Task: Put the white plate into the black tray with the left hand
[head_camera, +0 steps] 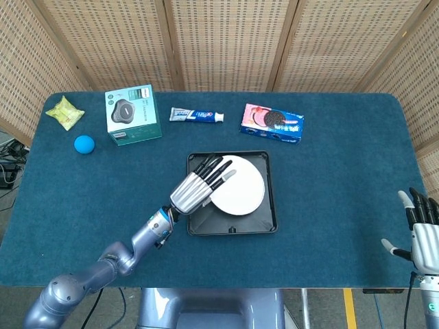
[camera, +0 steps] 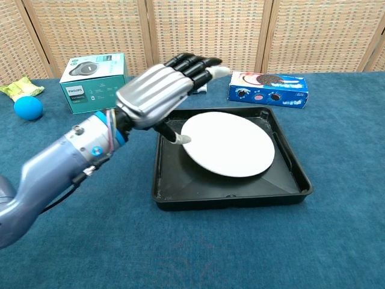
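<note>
The white plate (head_camera: 237, 191) (camera: 228, 143) lies flat inside the black tray (head_camera: 199, 225) (camera: 204, 195) at the middle of the table. My left hand (head_camera: 197, 189) (camera: 155, 96) hovers over the tray's left side with its fingers stretched out and apart, holding nothing. Its thumb points down near the plate's left rim, apart from it. My right hand (head_camera: 425, 236) shows only in the head view at the far right table edge, fingers spread and empty.
Along the back of the blue table stand a green box (head_camera: 132, 114) (camera: 95, 81), a toothpaste tube (head_camera: 196, 115) and a blue cookie box (head_camera: 272, 123) (camera: 267, 88). A blue ball (head_camera: 84, 144) (camera: 27, 108) and a yellow-green snack bag (head_camera: 64, 112) lie at the far left.
</note>
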You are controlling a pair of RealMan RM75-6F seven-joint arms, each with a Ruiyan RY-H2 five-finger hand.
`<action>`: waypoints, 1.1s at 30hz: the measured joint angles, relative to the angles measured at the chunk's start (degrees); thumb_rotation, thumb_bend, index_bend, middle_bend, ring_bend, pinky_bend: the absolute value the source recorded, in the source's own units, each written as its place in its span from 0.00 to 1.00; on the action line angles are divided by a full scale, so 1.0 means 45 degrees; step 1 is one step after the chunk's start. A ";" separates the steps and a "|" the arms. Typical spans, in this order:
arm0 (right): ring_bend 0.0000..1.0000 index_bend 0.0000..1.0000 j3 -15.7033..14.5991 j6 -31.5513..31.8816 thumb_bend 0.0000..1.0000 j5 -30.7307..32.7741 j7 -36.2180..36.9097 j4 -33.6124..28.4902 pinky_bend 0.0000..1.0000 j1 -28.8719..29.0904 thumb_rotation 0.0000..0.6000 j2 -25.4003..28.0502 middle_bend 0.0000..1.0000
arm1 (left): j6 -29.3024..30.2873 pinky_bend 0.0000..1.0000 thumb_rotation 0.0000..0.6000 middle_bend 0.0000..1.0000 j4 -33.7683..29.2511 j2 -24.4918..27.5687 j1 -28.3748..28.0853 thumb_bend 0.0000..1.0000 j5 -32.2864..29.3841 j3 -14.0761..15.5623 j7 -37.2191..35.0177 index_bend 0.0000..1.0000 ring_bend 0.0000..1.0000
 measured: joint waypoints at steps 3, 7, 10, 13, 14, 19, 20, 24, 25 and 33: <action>0.00 0.08 -0.0046 0.0014 0.22 -0.0076 -0.0119 -0.0092 0.00 0.0006 1.00 -0.0007 0.00 | 0.0247 0.00 1.00 0.00 -0.0667 0.0556 0.0350 0.00 -0.0003 0.0109 0.0125 0.01 0.00; 0.00 0.08 -0.0101 0.0064 0.22 -0.0229 -0.0274 -0.0248 0.00 0.0013 1.00 -0.0007 0.00 | 0.0406 0.00 1.00 0.00 -0.1574 0.1283 0.0780 0.00 -0.0045 0.0230 0.0409 0.00 0.00; 0.00 0.08 -0.0150 0.0092 0.22 -0.0342 -0.0392 -0.0336 0.00 0.0023 1.00 -0.0010 0.00 | 0.0579 0.00 1.00 0.00 -0.2264 0.1733 0.1089 0.00 -0.0085 0.0283 0.0603 0.00 0.00; 0.00 0.08 -0.0205 0.0105 0.22 -0.0454 -0.0496 -0.0396 0.00 0.0034 1.00 -0.0016 0.00 | 0.0822 0.00 1.00 0.00 -0.3021 0.2231 0.1484 0.00 -0.0126 0.0360 0.0803 0.00 0.00; 0.00 0.08 -0.0230 0.0111 0.22 -0.0498 -0.0545 -0.0416 0.00 0.0037 1.00 -0.0021 0.00 | 0.0896 0.00 1.00 0.00 -0.3272 0.2403 0.1623 0.00 -0.0145 0.0388 0.0885 0.00 0.00; 0.00 0.07 -0.0311 0.0122 0.22 -0.0597 -0.0699 -0.0513 0.00 0.0031 1.00 -0.0023 0.00 | 0.1139 0.00 1.00 0.00 -0.5041 0.3503 0.2502 0.00 -0.0456 0.0567 0.1428 0.00 0.00; 0.00 0.07 -0.0328 0.0115 0.22 -0.0611 -0.0739 -0.0540 0.00 0.0030 1.00 -0.0018 0.00 | 0.1144 0.00 1.00 0.00 -0.5427 0.3736 0.2686 0.00 -0.0567 0.0616 0.1533 0.00 0.00; 0.00 0.04 -0.0439 -0.0021 0.22 -0.0662 -0.0996 -0.0737 0.00 0.0045 1.00 0.0038 0.00 | 0.1116 0.00 1.00 0.00 -0.7587 0.4981 0.3525 0.00 -0.1155 0.0931 0.2169 0.00 0.00; 0.00 0.03 -0.0469 -0.0066 0.22 -0.0673 -0.1080 -0.0807 0.00 0.0052 1.00 0.0063 0.00 | 0.1102 0.00 1.00 0.00 -0.8423 0.5456 0.3796 0.00 -0.1374 0.1063 0.2478 0.00 0.00; 0.00 0.01 -0.0703 -0.0354 0.22 -0.0864 -0.1857 -0.1603 0.00 0.0135 1.00 0.0317 0.00 | 0.1611 0.00 1.00 0.00 -1.4263 0.9147 0.6416 0.00 -0.2970 0.2619 0.5676 0.00 0.00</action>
